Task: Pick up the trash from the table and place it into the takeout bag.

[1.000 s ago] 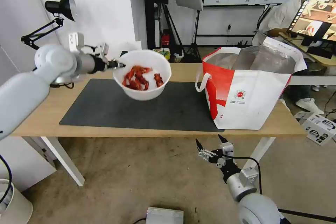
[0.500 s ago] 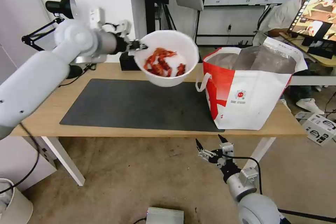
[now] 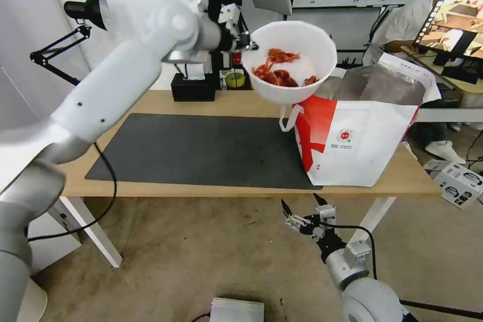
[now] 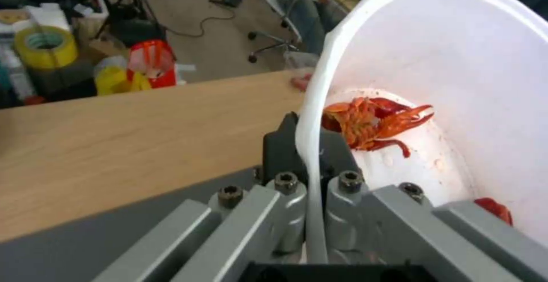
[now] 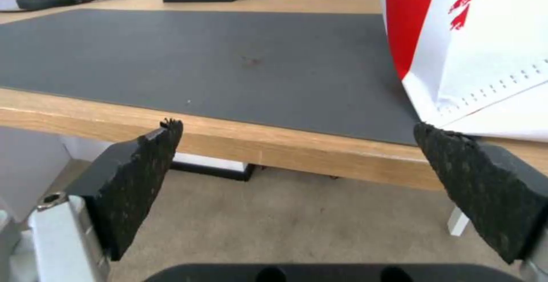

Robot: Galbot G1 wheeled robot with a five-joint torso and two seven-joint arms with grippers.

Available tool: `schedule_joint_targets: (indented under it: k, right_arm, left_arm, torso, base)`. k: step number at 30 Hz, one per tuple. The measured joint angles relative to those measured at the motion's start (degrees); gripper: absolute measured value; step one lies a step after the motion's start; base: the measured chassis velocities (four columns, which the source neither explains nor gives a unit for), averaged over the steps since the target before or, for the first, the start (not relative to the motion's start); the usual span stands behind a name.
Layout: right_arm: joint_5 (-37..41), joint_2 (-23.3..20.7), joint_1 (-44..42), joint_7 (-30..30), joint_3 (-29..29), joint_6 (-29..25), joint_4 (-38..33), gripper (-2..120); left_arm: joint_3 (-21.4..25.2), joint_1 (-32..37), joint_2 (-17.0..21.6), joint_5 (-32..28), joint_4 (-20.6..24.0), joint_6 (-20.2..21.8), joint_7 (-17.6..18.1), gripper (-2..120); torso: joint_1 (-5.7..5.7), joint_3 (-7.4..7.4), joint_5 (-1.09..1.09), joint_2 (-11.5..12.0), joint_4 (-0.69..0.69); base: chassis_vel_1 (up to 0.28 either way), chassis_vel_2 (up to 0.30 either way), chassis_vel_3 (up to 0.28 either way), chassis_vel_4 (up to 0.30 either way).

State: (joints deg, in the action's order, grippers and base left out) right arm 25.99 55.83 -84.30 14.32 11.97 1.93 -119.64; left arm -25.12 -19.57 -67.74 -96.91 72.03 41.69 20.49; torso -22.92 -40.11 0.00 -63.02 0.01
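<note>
Light-wood counter (image 3: 151, 105) with white legs and a dark grey mat (image 3: 201, 151), all well below my left pincer (image 3: 247, 45). Concrete-looking floor under it. Room behind: white wall, black desk lamp (image 3: 86, 9) off to my left pincer's outer side, tripod stands, yellow tape roll (image 4: 47, 46) on the floor past the counter's far edge.

My left pincer is up high, pressed together on the rim of the white bowl (image 3: 294, 63); rim runs between the two pads in the left wrist view. Red crayfish shells (image 3: 279, 71) lie in the bowl, bowl tilted. Takeout bag (image 3: 362, 131) stands open on the counter just below and beyond the bowl, foil lining showing. Black tissue box (image 3: 193, 88) sits below my left pincer, at the counter's back edge.

My right pincer (image 3: 304, 207) hangs low before the counter's front edge, spread wide, holding nothing.
</note>
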Motion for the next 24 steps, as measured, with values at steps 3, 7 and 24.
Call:
schedule_joint_targets:
  k: [3, 7, 24]
  right_arm:
    - [0.0, 0.0, 0.0, 0.0, 0.0, 0.0, 0.0, 100]
    - [0.0, 0.0, 0.0, 0.0, 0.0, 0.0, 0.0, 100]
    - [0.0, 0.0, 0.0, 0.0, 0.0, 0.0, 0.0, 100]
  left_arm:
    - [-0.28, -1.27, -3.11, 0.55, -2.51, -0.02, -0.08, 0]
    - [-0.89, -2.96, -6.67, 1.12, -5.21, -0.55, -0.15, 0]
    - [-5.15, -0.34, -13.82, 7.93, -9.21, -8.54, 1.58, 0]
  torso:
    - [0.0, 0.0, 0.01, 0.0, -0.02]
    - [0.0, 0.01, 0.02, 0.0, -0.03]
    - [0.0, 0.01, 0.0, 0.0, -0.01]
  base:
    - [0.0, 0.0, 0.0, 0.0]
    - [0.0, 0.0, 0.0, 0.0]
    - [0.0, 0.0, 0.0, 0.0]
